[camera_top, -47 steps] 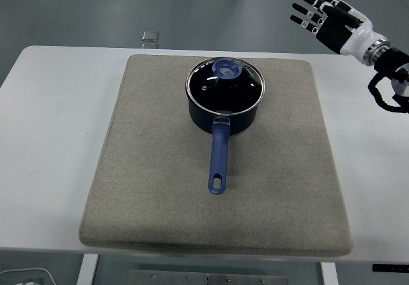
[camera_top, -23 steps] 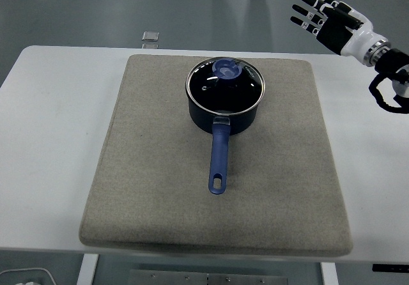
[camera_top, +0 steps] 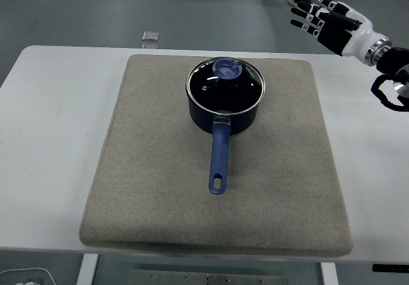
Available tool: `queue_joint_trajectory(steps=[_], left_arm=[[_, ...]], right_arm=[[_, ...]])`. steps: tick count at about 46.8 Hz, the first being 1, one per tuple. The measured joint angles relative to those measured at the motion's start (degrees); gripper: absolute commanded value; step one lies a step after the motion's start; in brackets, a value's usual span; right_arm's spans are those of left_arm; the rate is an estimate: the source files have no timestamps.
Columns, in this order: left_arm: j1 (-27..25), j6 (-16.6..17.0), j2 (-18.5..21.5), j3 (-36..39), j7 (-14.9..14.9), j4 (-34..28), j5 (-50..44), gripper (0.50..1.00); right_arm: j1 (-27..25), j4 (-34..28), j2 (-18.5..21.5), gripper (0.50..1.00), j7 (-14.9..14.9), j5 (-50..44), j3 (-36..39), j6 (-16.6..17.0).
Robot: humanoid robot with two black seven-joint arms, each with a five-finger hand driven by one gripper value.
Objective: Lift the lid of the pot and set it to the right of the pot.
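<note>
One hand point(camera_top: 323, 20) shows, the right one, raised well above and beyond the far right corner of the mat point(camera_top: 147, 189), out past the far edge of the bench point(camera_top: 45, 138). Its fingers point(camera_top: 301, 7) are spread and point away to the left; it holds nothing and touches nothing. Its white wrist and black arm run off toward the picture's right edge.

On the mat, a grey square pad covering most of the bench, stands the pot point(camera_top: 225, 115), dark blue, set in the mat's far half and a little right of its middle. The lid point(camera_top: 238, 88) sits level on the pot's rim, a glass disc with a metal edge. The lid's blue knob point(camera_top: 226, 69) lies toward the far side of the pot. The pot's blue handle point(camera_top: 218, 160) reaches straight toward the mat's near edge and ends in a loop with a hole.

To the right of the pot the mat lies bare. Beyond the mat's far left corner, on the floor past the bench, a small grey square point(camera_top: 151, 36) shows.
</note>
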Motion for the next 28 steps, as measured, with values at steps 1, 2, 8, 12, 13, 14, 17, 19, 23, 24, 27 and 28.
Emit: queue_joint_trajectory(steps=[1,2,8,12,13,14,17,19,23,24,27,28], left_arm=[[0.00,0.00,0.00,0.00,0.00,0.02,0.00,1.000],[0.00,0.00,0.00,0.00,0.00,0.03,0.00,1.000],[0.00,0.00,0.00,0.00,0.00,0.02,0.00,1.000],[0.00,0.00,0.00,0.00,0.01,-0.04,0.00,1.000],[0.00,0.00,0.00,0.00,0.00,-0.01,0.00,1.000],[0.00,0.00,0.00,0.00,0.00,0.02,0.00,1.000],[0.00,0.00,0.00,0.00,0.00,0.02,0.00,1.000],[0.00,0.00,0.00,0.00,0.01,0.07,0.00,1.000],[0.01,0.00,0.00,0.00,0.01,0.00,0.00,1.000],[0.01,0.00,0.00,0.00,0.00,-0.01,0.00,1.000],[0.00,0.00,0.00,-0.02,0.00,0.04,0.00,1.000],[0.00,0.00,0.00,-0.02,0.00,0.02,0.00,1.000]], right_arm=[[0.10,0.01,-0.01,0.930,0.00,-0.39,0.00,0.00],[0.29,0.02,0.00,0.930,0.00,-0.75,0.00,-0.02],[1.89,0.20,0.43,0.930,0.01,-4.13,-0.07,-0.53],[3.70,1.31,0.58,0.930,0.01,-7.01,-0.31,-0.86],[4.11,1.67,0.58,0.930,0.01,-7.64,-0.45,-0.88],[4.57,2.12,0.57,0.928,0.01,-8.50,-0.59,-0.90],[6.12,3.57,0.48,0.928,0.02,-11.99,-0.78,-0.89],[6.97,4.42,0.45,0.928,0.00,-14.92,-0.91,-0.98],[8.30,5.78,0.46,0.928,-0.02,-20.74,-1.65,-1.15],[8.77,6.11,0.44,0.928,-0.01,-22.19,-2.04,-1.29],[9.77,6.86,0.41,0.928,-0.02,-24.96,-3.38,-1.40],[10.20,7.22,0.32,0.928,-0.01,-26.00,-4.14,-1.42]])
